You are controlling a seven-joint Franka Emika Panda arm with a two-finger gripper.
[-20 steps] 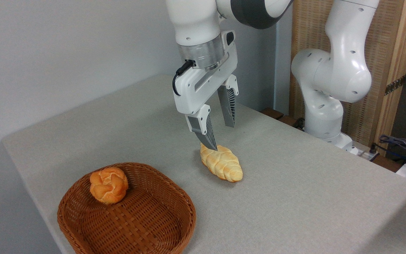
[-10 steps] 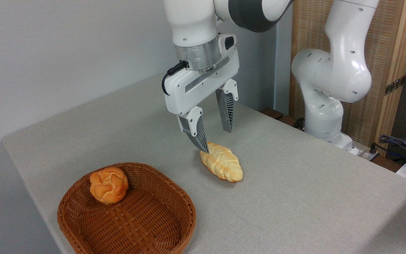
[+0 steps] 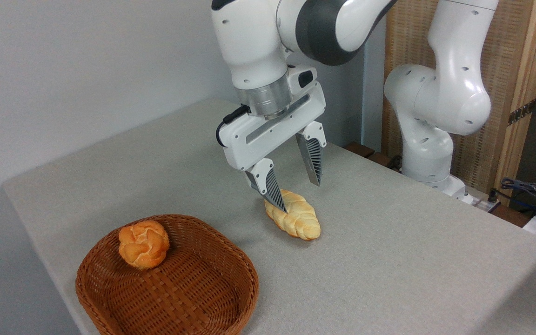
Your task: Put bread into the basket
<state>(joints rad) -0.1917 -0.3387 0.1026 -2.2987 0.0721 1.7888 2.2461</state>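
- Hand [image 3: 298, 195]: fingers spread wide, nothing between them. It hangs just above the bench, tilted, ribbed finger pads facing inward.
- Near-left fingertip [image 3: 277, 202] overlaps the far-left end of the bread in this view; contact cannot be confirmed. The far-right finger [image 3: 313, 160] sits higher in the picture, behind the loaf and clear of it.
- White hand body angles from lower left to upper right; a black cable [image 3: 231, 118] loops out at its left end, below the silver wrist ring.
- Bread [image 3: 296, 217]: braided loaf, pale yellow with golden patches. It lies flat on the bench [image 3: 389, 242] near the middle, long axis running from far-left to near-right, directly under the hand. It is outside the basket, to its right and somewhat farther back, apart from the rim.
- Basket [image 3: 244, 270]: reddish-brown wicker, at the near-left corner of the bench, upright.
- Round orange roll [image 3: 143, 244]: inside the basket, at its far-left side, leaning on the inner wall.
- Arm base [image 3: 428, 116]: white, standing off the far-right edge of the bench in front of a wooden panel [image 3: 510, 70].
- Cables [image 3: 528, 190] lie at the far right, beyond the bench edge.
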